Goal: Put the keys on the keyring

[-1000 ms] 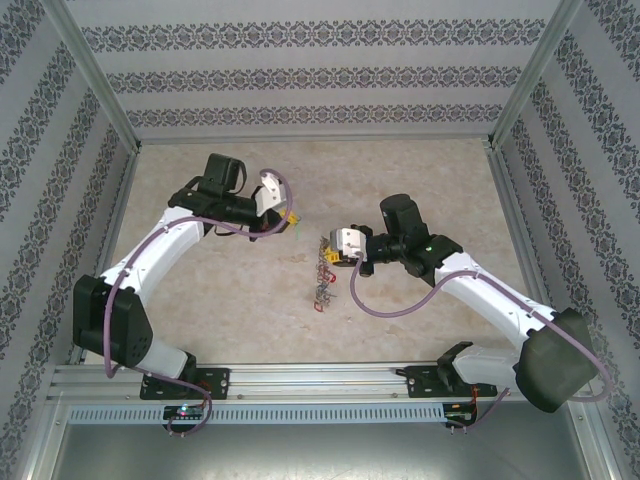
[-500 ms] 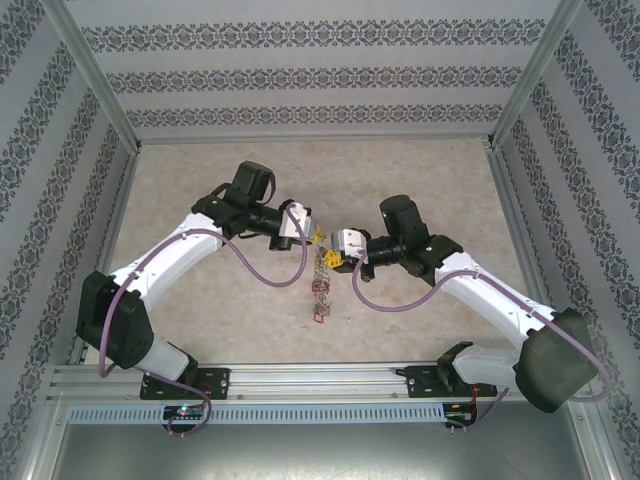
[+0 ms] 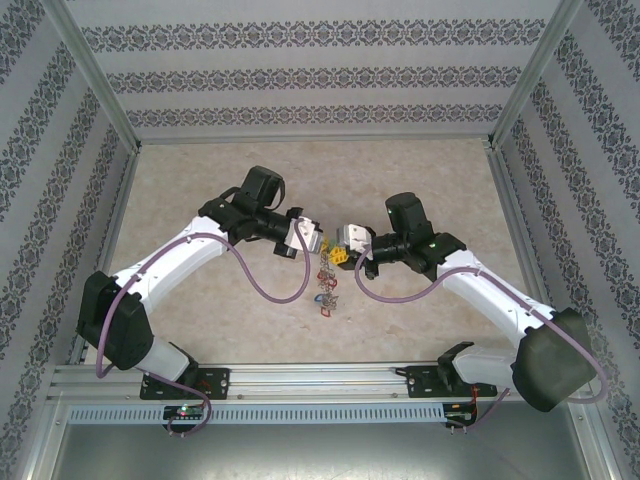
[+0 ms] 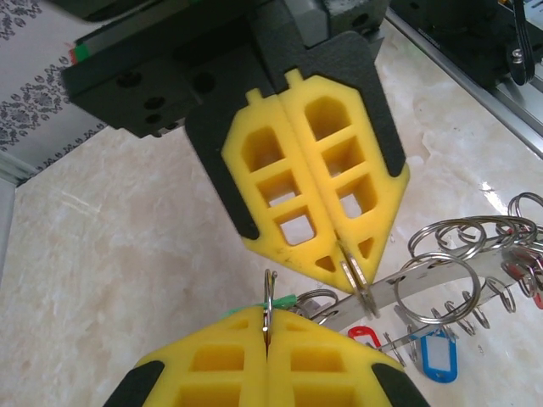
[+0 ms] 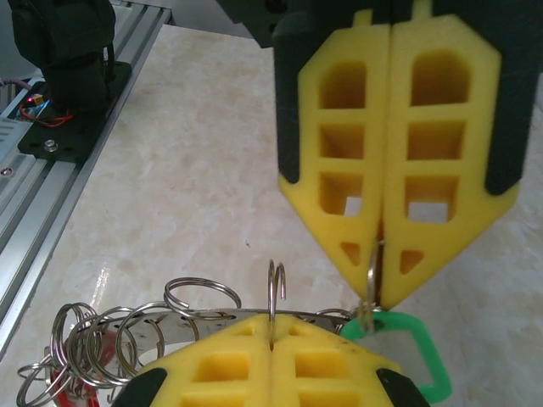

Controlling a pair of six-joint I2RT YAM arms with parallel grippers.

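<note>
A robotics lab test cell: a marble-look table (image 3: 200, 170) boxed in by patterned wallpaper panels (image 3: 320, 75) at nine, twelve and three o'clock, aluminium frame posts (image 3: 95, 75) at the corners, and a slotted metal rail (image 3: 320, 378) at six o'clock carrying two robot arms (image 3: 165, 262).

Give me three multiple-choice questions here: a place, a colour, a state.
1. Where is the keyring? A. Mid-table, where the two tools meet. B. Against the back wall. C. On the near rail.
2. What colour tag has the key in the left tool? A. Purple. B. Green. C. White.
3. How is the right tool? A. Wide open. B. Shut on a keyring loop. C. Shut on nothing.
Answers: 1 A, the top view shows it by both tips. 2 B, the right wrist view shows green at the tips. 3 B, its pads pinch a wire loop.
</note>
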